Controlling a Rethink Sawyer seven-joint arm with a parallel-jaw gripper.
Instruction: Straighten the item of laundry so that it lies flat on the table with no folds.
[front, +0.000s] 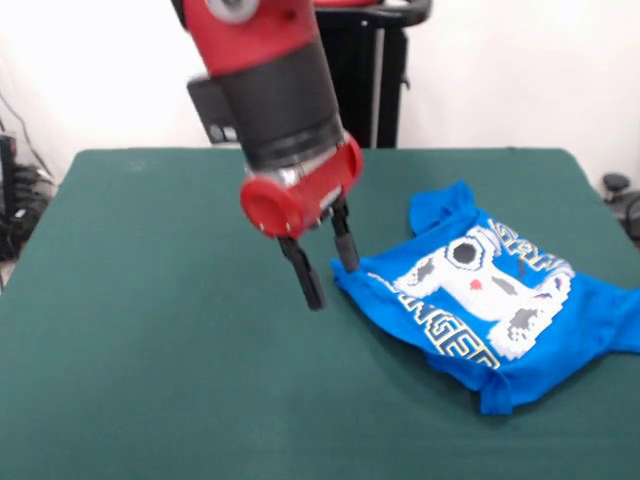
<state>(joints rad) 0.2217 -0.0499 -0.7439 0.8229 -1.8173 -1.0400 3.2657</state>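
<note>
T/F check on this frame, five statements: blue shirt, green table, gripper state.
1. The bright blue T-shirt with the white controller print lies fully flat with no folds. False: it is rumpled, with edges folded over.
2. The black two-finger gripper on the red and black arm is open. True: its two fingers stand apart.
3. The gripper holds the shirt lifted off the table. False: the shirt rests on the dark green cloth-topped table, and nothing is held between the fingers.
4. The shirt lies toward the picture's right side of the table. True.
5. The print faces down, hidden. False: the controller print and lettering show on top.
</note>
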